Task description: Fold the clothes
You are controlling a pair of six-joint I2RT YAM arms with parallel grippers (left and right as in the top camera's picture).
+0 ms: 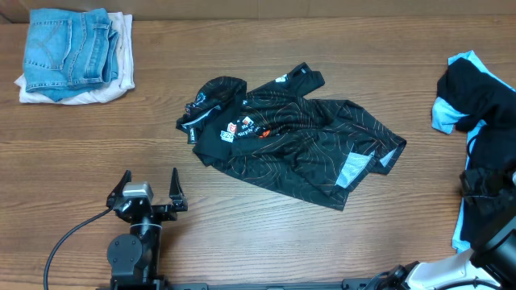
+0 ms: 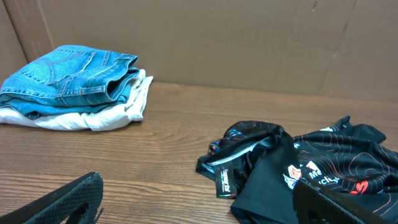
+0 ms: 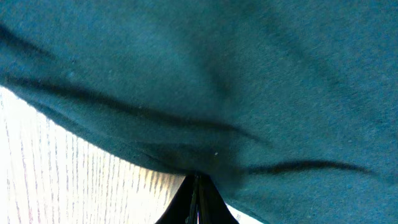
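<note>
A black jersey (image 1: 290, 133) with thin contour lines and colourful logos lies crumpled at the table's middle. It also appears low on the right in the left wrist view (image 2: 311, 162). My left gripper (image 1: 147, 193) rests near the front edge, left of the jersey, open and empty (image 2: 199, 208). A black-and-light-blue garment (image 1: 476, 105) lies bunched at the far right under my right gripper. In the right wrist view its dark cloth (image 3: 249, 81) fills the frame. My right gripper (image 3: 198, 186) is shut, its tips pinched into the cloth's lower edge.
Folded blue jeans (image 1: 68, 48) sit on a white garment (image 1: 101, 93) at the back left corner, also visible from the left wrist (image 2: 74, 74). A cardboard wall (image 2: 249, 37) stands behind the wooden table (image 1: 322, 242).
</note>
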